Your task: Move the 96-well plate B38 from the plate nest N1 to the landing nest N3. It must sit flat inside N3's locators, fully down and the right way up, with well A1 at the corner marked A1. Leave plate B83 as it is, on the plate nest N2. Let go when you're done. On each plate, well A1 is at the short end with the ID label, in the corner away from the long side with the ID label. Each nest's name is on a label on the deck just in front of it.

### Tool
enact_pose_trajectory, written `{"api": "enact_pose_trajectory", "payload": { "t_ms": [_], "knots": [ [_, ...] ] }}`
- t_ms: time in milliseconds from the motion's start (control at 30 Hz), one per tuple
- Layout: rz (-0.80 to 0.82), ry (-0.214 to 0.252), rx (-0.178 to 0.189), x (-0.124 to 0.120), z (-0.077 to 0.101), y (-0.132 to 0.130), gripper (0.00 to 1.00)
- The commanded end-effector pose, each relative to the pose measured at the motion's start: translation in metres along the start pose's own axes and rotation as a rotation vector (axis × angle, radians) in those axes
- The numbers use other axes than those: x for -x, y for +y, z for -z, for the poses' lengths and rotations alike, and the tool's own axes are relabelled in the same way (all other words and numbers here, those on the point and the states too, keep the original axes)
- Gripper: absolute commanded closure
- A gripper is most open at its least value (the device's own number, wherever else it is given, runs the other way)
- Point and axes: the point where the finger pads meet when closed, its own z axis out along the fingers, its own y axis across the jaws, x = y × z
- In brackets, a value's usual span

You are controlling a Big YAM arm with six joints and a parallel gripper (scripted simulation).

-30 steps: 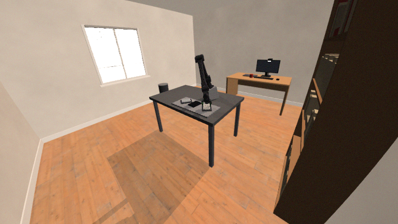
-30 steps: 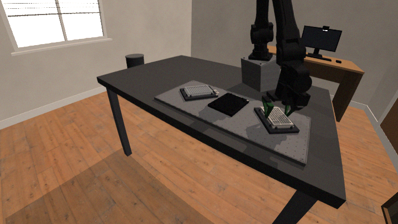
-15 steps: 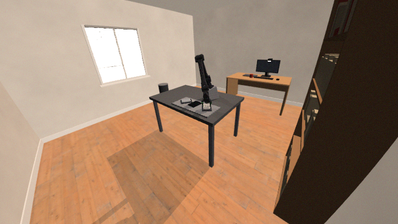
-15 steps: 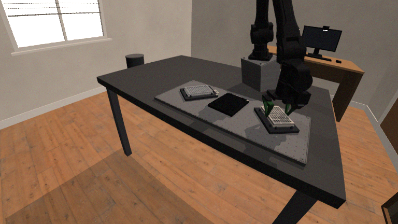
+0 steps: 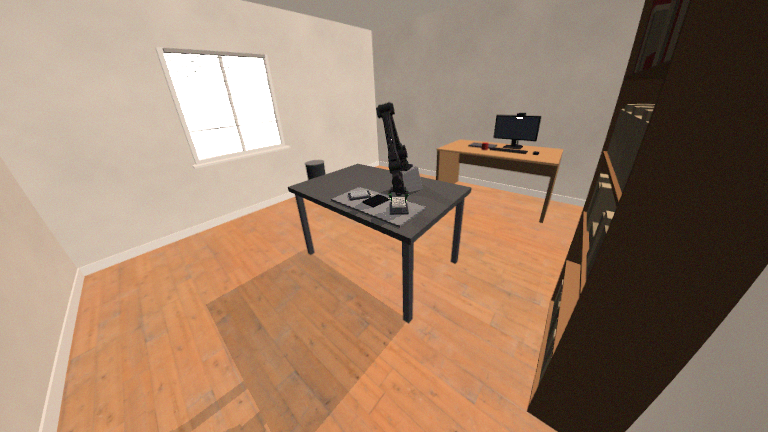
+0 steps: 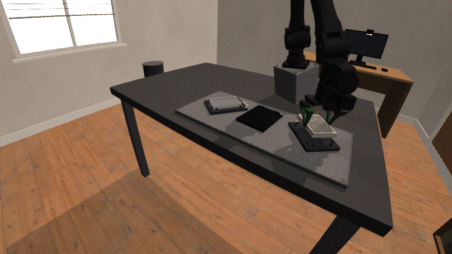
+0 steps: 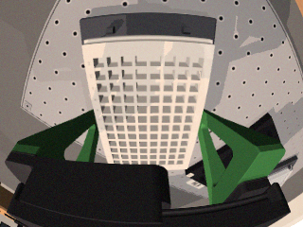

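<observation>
My gripper [image 6: 317, 115] is clamped on a 96-well plate [image 6: 318, 126], green fingers pressed against its two long sides about midway along their length. Which plate ID this is I cannot tell; no label text is legible in any view.

The held plate is above a black nest [image 6: 315, 137] on the grey perforated deck [image 6: 289, 157], toward the right end of the deck, nearest the tabletop's right front corner. In the exterior view the plate appears raised off the nest, with its far end clear of the base; whether it is fully free of the locators I cannot tell.

Long axis: it runs straight away from my wrist camera, lengthwise along the nest beneath. Wells face up. The far short end overlaps the nest's dark far edge [image 7: 148, 26] in the wrist view.

A flat black nest [image 6: 259, 117] with nothing on it lies mid-deck. A second well plate [image 6: 225, 103] sits on its own nest [image 6: 213, 109] at the deck's left end, toward the tabletop's left edge, with a small white tab [image 6: 245, 103] at its right short end.

Deck labels are too small to read.
</observation>
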Motion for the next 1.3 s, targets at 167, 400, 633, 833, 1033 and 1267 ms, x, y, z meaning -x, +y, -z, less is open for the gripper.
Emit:
{"api": "enact_pose_trajectory", "payload": {
  "t_ms": [167,400,633,833,1033,1267],
  "knots": [
    [-0.001,-0.023,-0.003,0.007,0.022,0.002,1.00],
    [-0.008,-0.041,-0.005,0.017,0.038,-0.001,1.00],
    [-0.010,-0.051,-0.006,0.023,0.048,-0.003,1.00],
    [-0.007,-0.054,-0.005,0.024,0.060,-0.001,1.00],
    [-0.005,-0.055,-0.005,0.024,0.069,-0.001,1.00],
    [-0.004,-0.027,-0.003,0.012,0.057,-0.002,1.00]
  ]
}}
